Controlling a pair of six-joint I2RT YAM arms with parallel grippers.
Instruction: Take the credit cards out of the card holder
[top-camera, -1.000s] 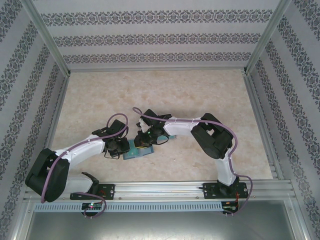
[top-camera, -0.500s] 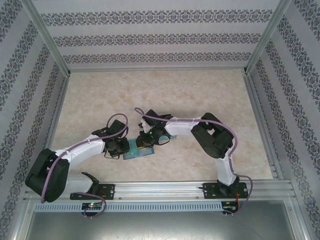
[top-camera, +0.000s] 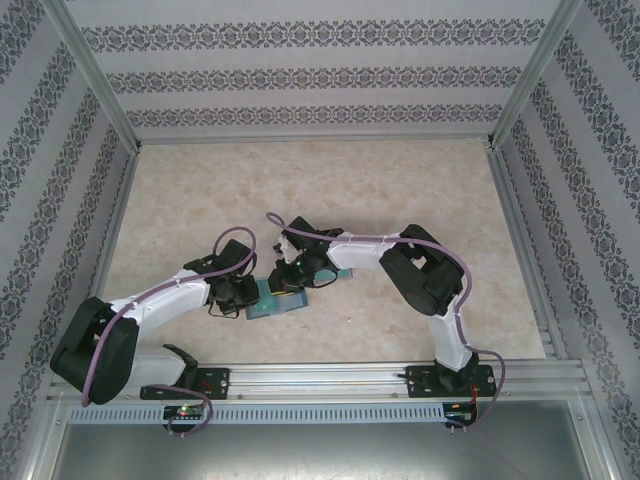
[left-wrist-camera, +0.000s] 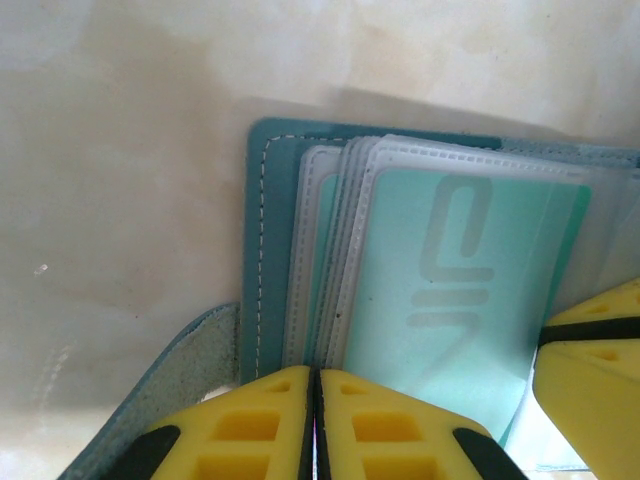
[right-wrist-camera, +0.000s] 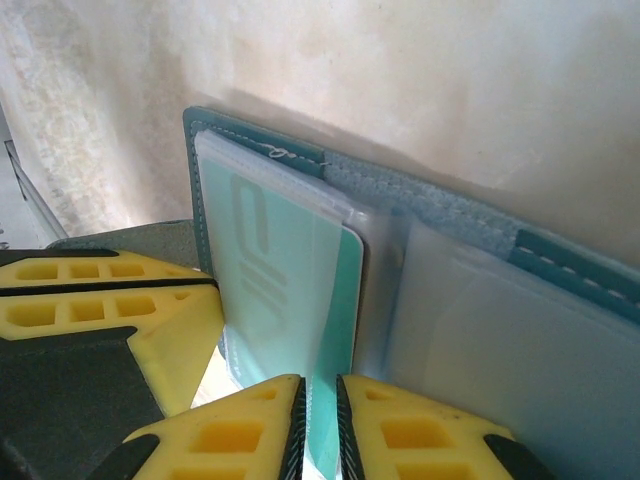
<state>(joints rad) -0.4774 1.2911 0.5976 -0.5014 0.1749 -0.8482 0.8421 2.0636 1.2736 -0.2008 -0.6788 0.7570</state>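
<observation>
The right gripper (right-wrist-camera: 320, 430), part open around the teal credit card (right-wrist-camera: 338, 300), is shifting only slightly; the left gripper (left-wrist-camera: 315, 425) is staying clamped on the card holder (left-wrist-camera: 253, 250), so extraction is barely progressing

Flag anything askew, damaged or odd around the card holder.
Nothing damaged. The card holder lies open, its clear sleeves fanned unevenly; one teal credit card seems partway out of its sleeve, between the right end effector's part-open fingers.
</observation>
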